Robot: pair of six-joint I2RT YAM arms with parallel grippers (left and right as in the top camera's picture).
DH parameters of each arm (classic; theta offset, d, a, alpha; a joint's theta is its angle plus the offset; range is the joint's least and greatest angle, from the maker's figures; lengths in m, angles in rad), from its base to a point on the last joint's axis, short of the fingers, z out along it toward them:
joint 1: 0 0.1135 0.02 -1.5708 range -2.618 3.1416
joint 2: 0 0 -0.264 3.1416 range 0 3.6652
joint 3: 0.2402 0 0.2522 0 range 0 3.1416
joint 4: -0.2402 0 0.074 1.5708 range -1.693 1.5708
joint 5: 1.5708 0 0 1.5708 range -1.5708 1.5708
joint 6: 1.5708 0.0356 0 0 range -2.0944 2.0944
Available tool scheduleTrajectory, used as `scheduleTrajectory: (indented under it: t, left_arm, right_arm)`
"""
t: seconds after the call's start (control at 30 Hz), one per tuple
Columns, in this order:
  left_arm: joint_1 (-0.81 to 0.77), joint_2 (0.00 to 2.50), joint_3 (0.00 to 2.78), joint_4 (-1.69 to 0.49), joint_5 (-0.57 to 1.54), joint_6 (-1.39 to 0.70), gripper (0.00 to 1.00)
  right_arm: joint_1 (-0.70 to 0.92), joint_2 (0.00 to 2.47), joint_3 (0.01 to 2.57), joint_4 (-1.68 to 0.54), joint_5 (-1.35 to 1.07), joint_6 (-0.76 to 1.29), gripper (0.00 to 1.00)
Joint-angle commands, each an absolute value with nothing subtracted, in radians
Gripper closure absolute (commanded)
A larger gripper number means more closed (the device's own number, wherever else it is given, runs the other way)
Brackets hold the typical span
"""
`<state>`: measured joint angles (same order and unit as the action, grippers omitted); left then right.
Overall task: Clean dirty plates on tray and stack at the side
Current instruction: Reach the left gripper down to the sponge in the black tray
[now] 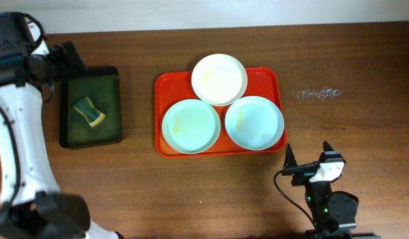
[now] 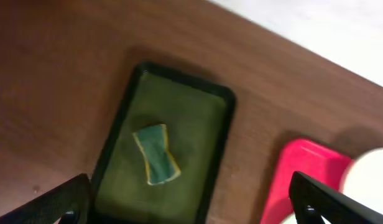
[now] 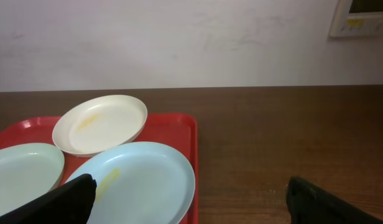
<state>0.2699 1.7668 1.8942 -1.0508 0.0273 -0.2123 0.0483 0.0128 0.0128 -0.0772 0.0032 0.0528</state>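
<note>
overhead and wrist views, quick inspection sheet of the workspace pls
surface: brown wooden table, pale smudge right of the tray
job's things: red tray holds a white plate overhanging its far rim, a left mint plate and a right mint plate; all have yellow smears
also for the job: green tray with a sponge in it
grippers: left gripper open, empty, facing the green tray; right gripper open, empty, on the near side of the red tray
cables: black cable by the right arm
surroundings: white wall, wall panel
</note>
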Motion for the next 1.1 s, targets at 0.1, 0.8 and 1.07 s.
scheduleTrajectory:
  t: [0.1,0.8,1.07]
  left_arm:
    - [0.296,2.004,1.916,-1.064,0.012,-0.307,0.01]
    - [0.311,2.341,1.916,-0.945,-0.076,-0.328,0.36]
    - [0.311,2.341,1.910,-0.958,-0.069,-0.328,0.77]
  right_arm:
    - [0.044,0.006,0.006,-0.081,0.012,0.057,0.02]
    - [0.044,0.006,0.006,-0.081,0.012,0.057,0.02]
    - [0.044,0.006,0.006,-0.081,0.012,0.057,0.01]
